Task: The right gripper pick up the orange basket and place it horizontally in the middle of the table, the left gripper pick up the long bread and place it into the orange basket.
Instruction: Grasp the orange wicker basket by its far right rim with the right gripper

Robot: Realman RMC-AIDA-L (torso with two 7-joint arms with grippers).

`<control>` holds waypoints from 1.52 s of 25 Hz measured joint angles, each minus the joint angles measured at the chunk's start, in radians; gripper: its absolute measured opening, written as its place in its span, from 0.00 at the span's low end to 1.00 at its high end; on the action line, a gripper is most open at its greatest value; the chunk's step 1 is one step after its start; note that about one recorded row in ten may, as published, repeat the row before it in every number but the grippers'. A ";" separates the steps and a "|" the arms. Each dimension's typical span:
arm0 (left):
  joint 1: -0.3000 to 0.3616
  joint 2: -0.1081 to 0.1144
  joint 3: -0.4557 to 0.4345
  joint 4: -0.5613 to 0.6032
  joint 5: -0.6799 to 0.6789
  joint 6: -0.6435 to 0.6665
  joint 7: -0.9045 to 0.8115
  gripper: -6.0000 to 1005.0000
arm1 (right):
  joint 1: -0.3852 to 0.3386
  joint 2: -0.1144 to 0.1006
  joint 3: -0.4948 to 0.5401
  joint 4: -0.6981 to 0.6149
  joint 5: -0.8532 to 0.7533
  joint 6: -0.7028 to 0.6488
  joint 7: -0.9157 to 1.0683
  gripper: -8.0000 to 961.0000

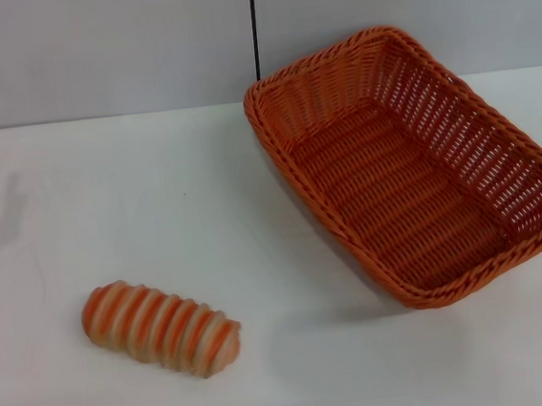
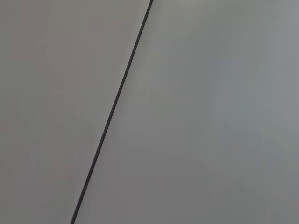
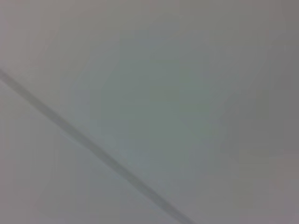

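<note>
Well apart, long bread [image 1: 161, 329] vs orange basket [image 1: 411, 161]

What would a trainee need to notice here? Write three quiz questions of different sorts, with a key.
1. True or false: the long bread already lies inside the orange basket.
2. Multiple choice: how does the orange basket sit on the table? A) upside down B) open side up, set at a slant toward the robot's right C) stacked on the bread
3. Fill in: the loaf's upward side is ribbed with orange and ____ stripes.

Key: 1 false, it lies on the table on the robot's left, apart from the basket. 2 B. 3 cream.
</note>
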 joint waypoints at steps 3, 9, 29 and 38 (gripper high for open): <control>0.000 0.000 -0.001 0.000 0.000 -0.002 0.001 0.67 | 0.042 -0.031 0.000 0.064 -0.111 0.072 0.127 0.65; 0.000 0.000 -0.001 -0.001 0.004 -0.003 0.001 0.67 | 0.171 -0.100 -0.009 0.132 -0.376 0.256 0.234 0.65; -0.002 -0.003 0.009 -0.004 0.008 -0.001 -0.003 0.67 | 0.467 -0.184 -0.175 0.140 -0.932 0.279 0.272 0.65; 0.006 -0.003 0.009 -0.002 0.008 0.006 -0.006 0.67 | 0.575 -0.190 -0.269 0.066 -0.939 0.256 0.297 0.65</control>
